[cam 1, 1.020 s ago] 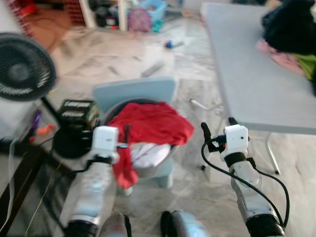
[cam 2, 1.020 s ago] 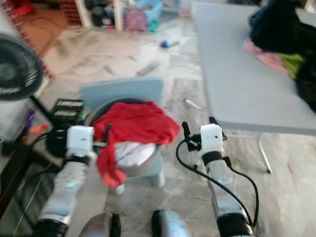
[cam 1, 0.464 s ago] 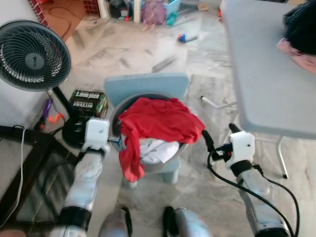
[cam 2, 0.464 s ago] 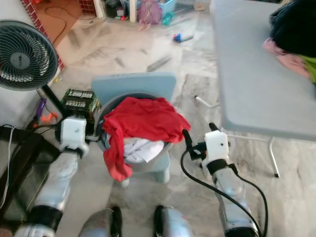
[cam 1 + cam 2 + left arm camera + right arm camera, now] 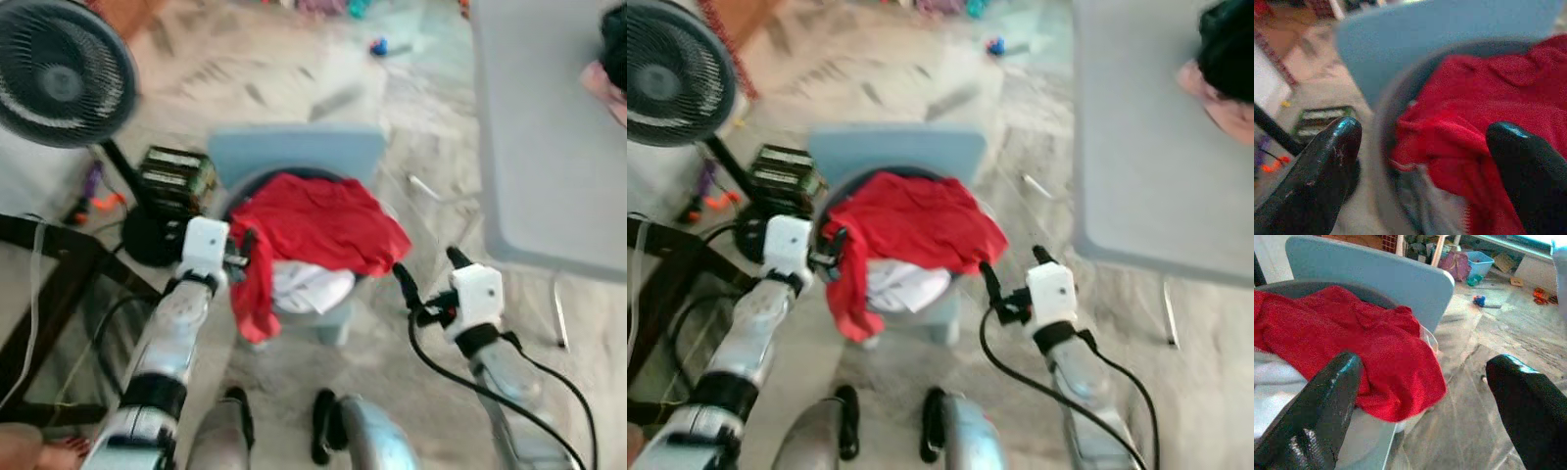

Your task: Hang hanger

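A red garment (image 5: 323,220) lies draped over a grey basket (image 5: 1283,286), with a white cloth (image 5: 309,284) under it. The basket stands on a light blue chair (image 5: 294,152). My left gripper (image 5: 245,250) is open at the basket's left side, its fingers (image 5: 1327,161) on either side of the garment's hanging red edge (image 5: 1449,142). My right gripper (image 5: 425,264) is open and empty, held low to the right of the basket and apart from the garment (image 5: 1376,352). I make out no hanger. The head views are blurred.
A black fan (image 5: 59,73) stands at the left, with a dark box (image 5: 174,176) near its base and a dark frame (image 5: 39,264) in front of it. A grey table (image 5: 549,127) with piled clothes (image 5: 612,59) is at the right. A person's toes (image 5: 39,450) show bottom left.
The camera has shifted and blurred. My left gripper has moved in from beside the basket to the red garment's hanging edge. The right gripper holds much the same pose.
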You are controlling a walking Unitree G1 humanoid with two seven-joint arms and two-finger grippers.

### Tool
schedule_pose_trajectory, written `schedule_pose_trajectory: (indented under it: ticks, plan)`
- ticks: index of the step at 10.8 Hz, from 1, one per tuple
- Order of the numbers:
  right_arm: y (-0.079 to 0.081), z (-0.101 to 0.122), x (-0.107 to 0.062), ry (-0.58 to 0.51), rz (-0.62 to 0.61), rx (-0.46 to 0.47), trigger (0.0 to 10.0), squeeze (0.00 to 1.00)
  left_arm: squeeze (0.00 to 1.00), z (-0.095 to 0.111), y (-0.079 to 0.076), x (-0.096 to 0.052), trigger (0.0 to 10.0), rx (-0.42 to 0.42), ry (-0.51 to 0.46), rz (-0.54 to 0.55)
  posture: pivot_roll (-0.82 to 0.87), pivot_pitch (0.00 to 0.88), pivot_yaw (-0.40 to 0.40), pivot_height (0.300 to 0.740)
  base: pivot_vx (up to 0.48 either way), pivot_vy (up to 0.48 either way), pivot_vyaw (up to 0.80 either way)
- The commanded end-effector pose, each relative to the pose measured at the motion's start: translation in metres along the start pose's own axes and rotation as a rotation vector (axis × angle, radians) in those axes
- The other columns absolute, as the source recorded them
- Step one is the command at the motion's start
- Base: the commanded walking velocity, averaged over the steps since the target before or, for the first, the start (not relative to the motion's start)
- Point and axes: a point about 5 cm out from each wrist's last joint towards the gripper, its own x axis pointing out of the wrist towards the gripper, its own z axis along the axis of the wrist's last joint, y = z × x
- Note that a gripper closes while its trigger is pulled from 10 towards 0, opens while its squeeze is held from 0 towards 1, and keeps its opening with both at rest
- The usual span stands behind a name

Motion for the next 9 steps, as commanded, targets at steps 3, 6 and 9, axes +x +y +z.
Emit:
schedule_pose_trajectory:
  ticks: [3, 6, 9]
  plan:
    - [-0.011, 0.005, -0.012, 0.019, -0.028, -0.013, 10.0, 0.0, 0.0, -0.021, -0.023, 0.006, 0.0, 0.044, 0.139, -0.126, -0.17, 0.296, -0.098, 0.74, 0.0, 0.0, 0.0]
    - [-0.01, 0.009, -0.014, 0.023, -0.016, -0.033, 10.0, 0.0, 0.0, -0.032, -0.043, 0.005, 0.0, 0.074, 0.204, -0.243, -0.18, 0.292, -0.11, 0.74, 0.0, 0.0, 0.0]
    - [-0.01, 0.01, -0.009, 0.023, -0.001, -0.049, 10.0, 0.0, 0.0, -0.041, -0.06, -0.001, 0.0, 0.074, 0.254, -0.348, -0.17, 0.283, -0.112, 0.74, 0.0, 0.0, 0.0]
